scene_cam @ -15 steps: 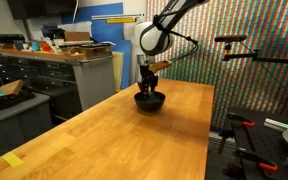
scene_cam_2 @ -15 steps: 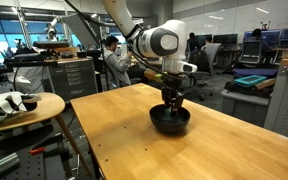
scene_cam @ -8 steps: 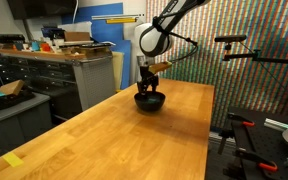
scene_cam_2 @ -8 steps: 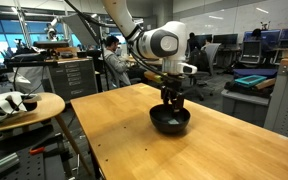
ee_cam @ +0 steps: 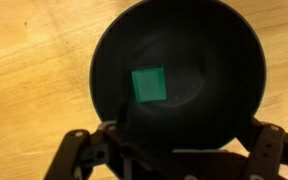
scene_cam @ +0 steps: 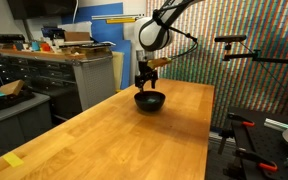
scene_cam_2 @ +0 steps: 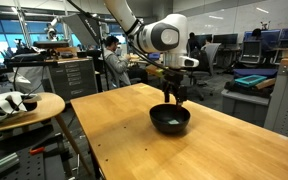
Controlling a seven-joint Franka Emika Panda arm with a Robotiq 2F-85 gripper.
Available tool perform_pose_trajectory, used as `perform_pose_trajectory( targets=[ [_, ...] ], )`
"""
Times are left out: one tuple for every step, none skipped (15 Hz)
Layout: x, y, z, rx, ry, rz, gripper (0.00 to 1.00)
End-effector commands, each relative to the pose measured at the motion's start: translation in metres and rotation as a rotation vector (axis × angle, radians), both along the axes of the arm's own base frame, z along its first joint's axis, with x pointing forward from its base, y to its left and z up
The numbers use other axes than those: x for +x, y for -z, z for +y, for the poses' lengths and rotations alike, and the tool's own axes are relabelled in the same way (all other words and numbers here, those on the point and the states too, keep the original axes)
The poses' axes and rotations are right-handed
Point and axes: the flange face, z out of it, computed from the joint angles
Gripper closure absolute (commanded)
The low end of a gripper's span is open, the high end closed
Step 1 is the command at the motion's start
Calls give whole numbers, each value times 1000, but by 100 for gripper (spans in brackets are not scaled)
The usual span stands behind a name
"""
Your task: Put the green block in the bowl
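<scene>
The green block [ee_cam: 149, 85] lies flat inside the black bowl [ee_cam: 219, 70], a little left of its middle in the wrist view. The bowl stands on the wooden table, toward its far end, in both exterior views [scene_cam: 149, 101] [scene_cam_2: 170, 118]. My gripper [ee_cam: 172, 152] hangs straight above the bowl, open and holding nothing, its dark fingers spread along the bottom of the wrist view. In both exterior views the gripper [scene_cam: 145, 84] [scene_cam_2: 174, 97] is lifted clear of the bowl's rim. The block shows as a small patch in the second of those views.
The wooden table [scene_cam: 114, 140] stretches toward the camera. A grey cabinet [scene_cam: 54, 75] with clutter stands beside it. A small round table [scene_cam_2: 24, 105] with objects sits off to one side, and a person [scene_cam_2: 112, 55] sits behind.
The gripper has opened and risen out of the bowl. The green block was let go and now rests in the bowl.
</scene>
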Motion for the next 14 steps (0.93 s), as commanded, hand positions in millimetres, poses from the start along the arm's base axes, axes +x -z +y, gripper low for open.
perform_pose_trajectory(
  targets=[
    [-5,-38,-13,15,-19,-16,0],
    [-5,-46,-17,13,-27,-19,0],
    [-6,-54,-23,13,-37,-20,0],
    [-8,-65,-30,14,-51,-20,0],
    [-10,-73,-37,14,-63,-18,0],
    [-13,-85,-44,20,-82,-17,0],
    [-16,-95,-52,21,-102,-13,0],
    [-19,-107,-62,25,-123,-11,0],
    [-23,-120,-72,30,-139,-11,0],
    [-12,-91,-58,16,-98,-13,0],
    [-15,-102,-66,18,-110,-13,0],
    [-18,-110,-71,19,-116,-16,0],
    [-19,-115,-74,19,-119,-17,0],
    [-19,-116,-74,20,-121,-17,0]
  ],
)
